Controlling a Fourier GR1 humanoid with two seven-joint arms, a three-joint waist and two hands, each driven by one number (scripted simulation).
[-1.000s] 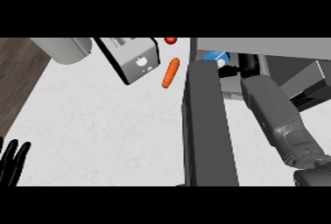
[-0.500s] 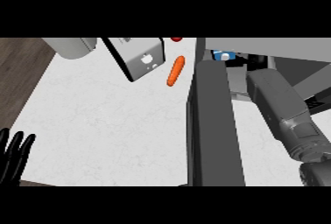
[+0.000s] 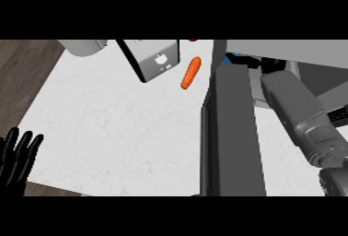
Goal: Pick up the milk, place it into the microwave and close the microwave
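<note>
The milk (image 3: 234, 58) shows only as a small blue and white patch at the mouth of the microwave (image 3: 285, 48), just past the top of its open dark grey door (image 3: 231, 133). My right forearm (image 3: 299, 115) reaches up past the door into the microwave. Of my right hand (image 3: 270, 65) only a dark bit shows next to the milk, the rest hidden behind the door and the microwave's wall. Whether it holds the milk cannot be told. My left hand (image 3: 18, 159) rests open at the lower left edge, fingers up.
An orange carrot (image 3: 191, 73) lies on the white counter (image 3: 115, 133) left of the door. A grey and white box-shaped appliance (image 3: 153, 60) stands behind it, with a grey object (image 3: 83, 46) at the back left. Dark wooden floor (image 3: 24, 69) borders the counter's left edge.
The view has shifted, so the counter's things sit higher and further right. My left hand has come further up into view. The right forearm stretches deeper towards the microwave.
</note>
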